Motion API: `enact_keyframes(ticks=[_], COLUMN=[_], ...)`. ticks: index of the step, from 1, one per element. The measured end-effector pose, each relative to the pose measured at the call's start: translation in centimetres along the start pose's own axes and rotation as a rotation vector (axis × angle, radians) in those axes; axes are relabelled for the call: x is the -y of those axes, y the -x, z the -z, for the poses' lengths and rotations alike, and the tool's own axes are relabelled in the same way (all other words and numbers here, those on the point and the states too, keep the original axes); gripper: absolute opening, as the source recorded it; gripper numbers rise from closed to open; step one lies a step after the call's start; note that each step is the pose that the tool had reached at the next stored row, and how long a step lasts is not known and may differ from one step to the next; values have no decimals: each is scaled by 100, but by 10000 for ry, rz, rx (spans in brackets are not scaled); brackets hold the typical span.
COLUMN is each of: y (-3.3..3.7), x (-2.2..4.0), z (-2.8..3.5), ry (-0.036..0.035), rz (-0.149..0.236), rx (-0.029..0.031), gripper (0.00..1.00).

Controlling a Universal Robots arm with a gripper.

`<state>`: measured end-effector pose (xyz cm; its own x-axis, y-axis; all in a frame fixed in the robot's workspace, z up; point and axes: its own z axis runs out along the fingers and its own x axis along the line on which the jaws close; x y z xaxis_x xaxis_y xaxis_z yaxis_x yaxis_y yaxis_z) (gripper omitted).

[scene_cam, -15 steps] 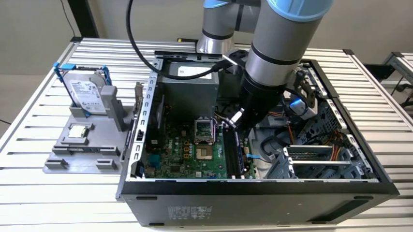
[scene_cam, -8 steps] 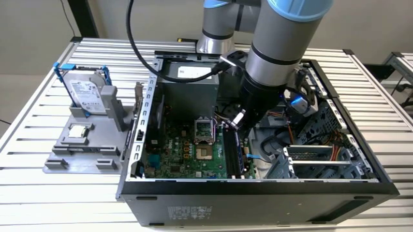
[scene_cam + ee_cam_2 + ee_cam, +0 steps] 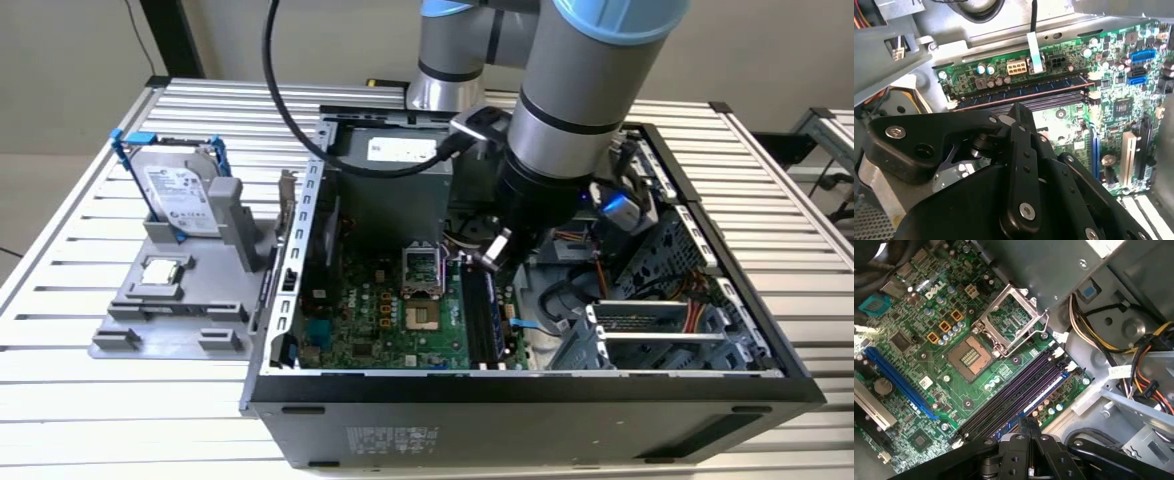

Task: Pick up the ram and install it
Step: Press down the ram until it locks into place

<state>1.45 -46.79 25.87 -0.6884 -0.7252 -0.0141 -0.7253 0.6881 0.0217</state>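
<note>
The ram (image 3: 1021, 92) sits in one of the memory slots on the green motherboard (image 3: 939, 365), a dark bluish stick lying along the row of slots beside the open CPU socket (image 3: 970, 356). The gripper (image 3: 1021, 111) hangs just above the slots inside the open computer case (image 3: 534, 385), its two black fingers (image 3: 1023, 150) pressed together with no gap, holding nothing; I cannot tell whether the tips touch the stick. On the exterior view's left, the hard drive (image 3: 174, 190) stands upright in the grey holder (image 3: 167, 300) on the slatted table (image 3: 80, 250), well apart from the case.
</note>
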Motion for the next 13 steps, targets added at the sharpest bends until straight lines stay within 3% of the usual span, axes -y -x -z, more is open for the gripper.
enact_keyframes(ticks=[13], y=[0], x=[0], z=[0], ry=[14], rz=[1423], rx=[-25], gripper=[0])
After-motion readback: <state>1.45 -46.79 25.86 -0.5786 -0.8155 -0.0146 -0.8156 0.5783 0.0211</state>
